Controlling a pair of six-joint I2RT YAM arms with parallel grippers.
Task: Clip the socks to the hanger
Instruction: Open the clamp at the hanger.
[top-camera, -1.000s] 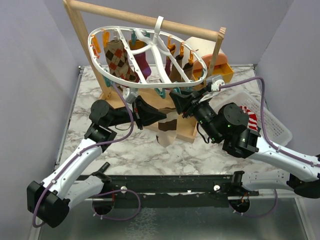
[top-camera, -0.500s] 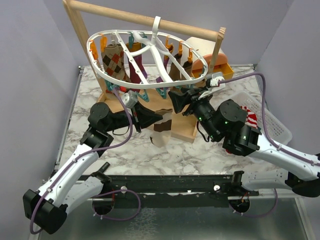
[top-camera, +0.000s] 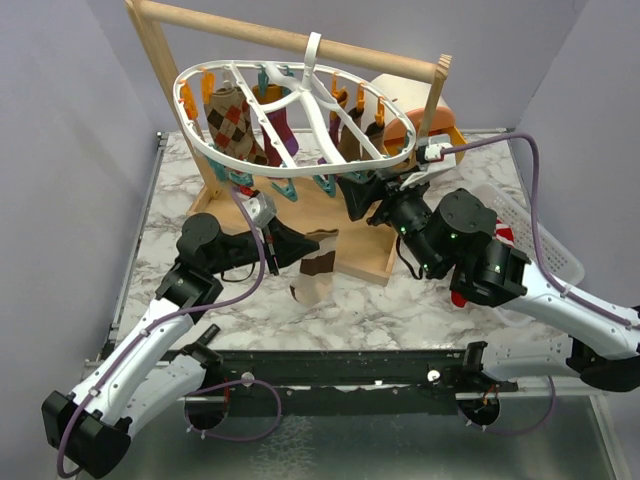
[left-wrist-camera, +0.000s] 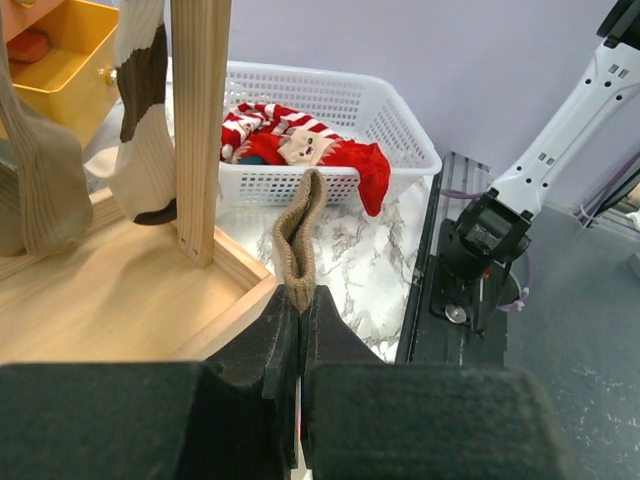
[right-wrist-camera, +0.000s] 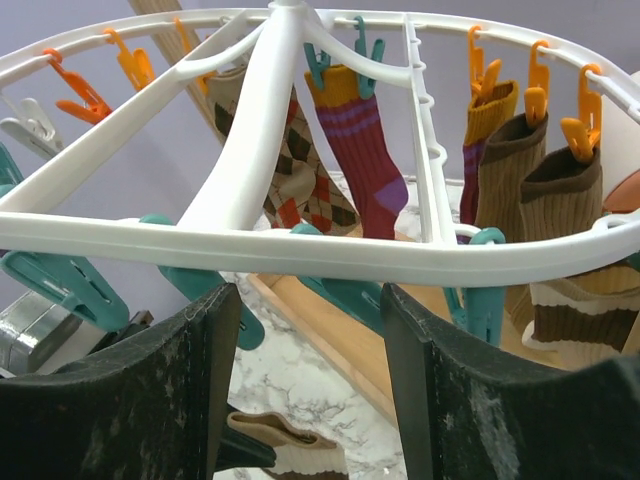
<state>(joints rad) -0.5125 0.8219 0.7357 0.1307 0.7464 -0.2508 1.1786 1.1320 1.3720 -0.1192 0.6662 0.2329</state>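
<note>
My left pincer (left-wrist-camera: 300, 305) clamped tight on tan sock (left-wrist-camera: 298, 230) sticking out ahead. Right pincer (right-wrist-camera: 310, 300) gaping wide, hanger (right-wrist-camera: 300, 250) rim just above, teal clips (right-wrist-camera: 478, 300) alongside.

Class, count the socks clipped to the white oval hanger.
5, in the right wrist view: an argyle sock and a maroon sock near the middle; a half-hidden purple sock, a tan sock and a brown sock on the right. More may hide behind the hanger.

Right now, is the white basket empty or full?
Not empty: the white basket holds red-and-white striped socks; a red one drapes over its rim.
</note>
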